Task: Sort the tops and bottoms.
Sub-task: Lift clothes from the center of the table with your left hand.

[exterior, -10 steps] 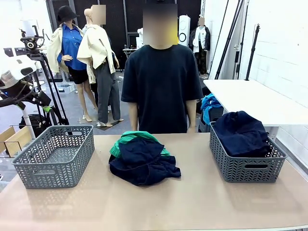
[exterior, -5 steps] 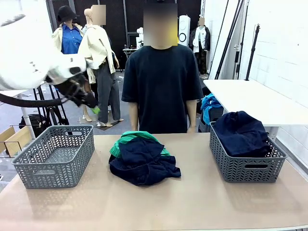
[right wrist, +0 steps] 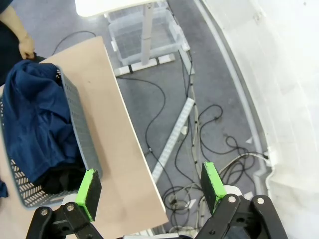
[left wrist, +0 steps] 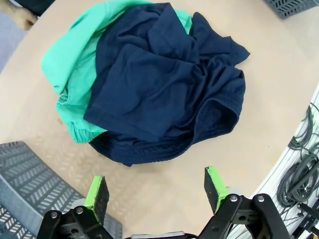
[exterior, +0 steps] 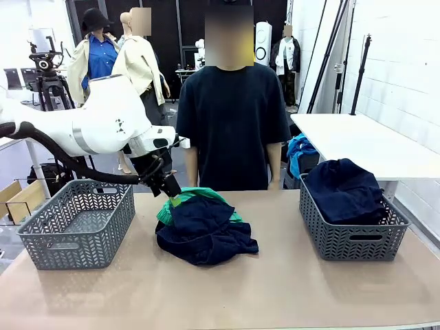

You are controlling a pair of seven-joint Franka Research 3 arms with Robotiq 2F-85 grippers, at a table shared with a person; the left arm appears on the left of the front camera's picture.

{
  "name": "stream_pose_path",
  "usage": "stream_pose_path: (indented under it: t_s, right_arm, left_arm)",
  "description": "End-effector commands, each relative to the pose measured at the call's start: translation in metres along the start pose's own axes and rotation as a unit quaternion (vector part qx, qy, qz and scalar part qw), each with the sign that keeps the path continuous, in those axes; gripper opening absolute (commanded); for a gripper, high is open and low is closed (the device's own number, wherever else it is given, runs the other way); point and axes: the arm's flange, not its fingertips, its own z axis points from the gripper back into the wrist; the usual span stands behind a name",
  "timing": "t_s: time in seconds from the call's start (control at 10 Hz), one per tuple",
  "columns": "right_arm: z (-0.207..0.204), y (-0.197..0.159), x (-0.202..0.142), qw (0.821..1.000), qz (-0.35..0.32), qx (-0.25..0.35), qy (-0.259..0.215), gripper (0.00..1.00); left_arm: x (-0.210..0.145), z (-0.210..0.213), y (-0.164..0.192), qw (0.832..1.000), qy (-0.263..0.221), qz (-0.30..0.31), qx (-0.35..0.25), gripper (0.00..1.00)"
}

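Front view: the left gripper (exterior: 170, 191) hangs with jaws spread wide and nothing between them at the 10 o'clock edge of the central pile, just over the green garment (exterior: 180, 200). Whether it touches the cloth I cannot tell. A dark navy garment (exterior: 206, 230) lies on top of the green one, mid-table (exterior: 275, 289). Bare tabletop rings the pile from 3 through 9 o'clock. The left basket (exterior: 75, 223) sits at 9 o'clock, well apart, and the right basket (exterior: 354, 242) at 3 o'clock holds another navy garment (exterior: 342, 187). Right wrist view: the right gripper (right wrist: 149, 188) stands open, holding nothing, above the table's side edge just outside that basket's rim — floor and cables beyond.
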Motion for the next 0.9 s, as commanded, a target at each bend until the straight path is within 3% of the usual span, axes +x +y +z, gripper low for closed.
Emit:
stream_pose_path:
  t_s: [0.0,0.1,0.2,0.4,0.8]
  right_arm:
    - [0.000,-0.001,0.001,1.000,0.001,0.002,0.003,1.00]
    - [0.000,-0.001,0.001,1.000,0.001,0.002,0.003,1.00]
    - [0.000,-0.001,0.001,1.000,0.001,0.002,0.003,1.00]
    - [0.000,-0.001,0.001,1.000,0.001,0.002,0.003,1.00]
    - [0.000,-0.001,0.001,1.000,0.001,0.002,0.003,1.00]
  left_arm:
    - [-0.007,0.035,0.001,1.000,-0.016,-0.010,0.005,1.00]
    - [0.000,0.000,0.000,1.000,0.000,0.000,0.000,1.00]
    - [-0.008,0.002,0.007,0.999,-0.031,0.023,-0.020,1.00]
    - [0.003,-0.020,0.017,0.997,-0.026,0.057,-0.051,1.00]
    - [0.028,-0.066,0.021,0.993,-0.043,0.100,-0.038,1.00]
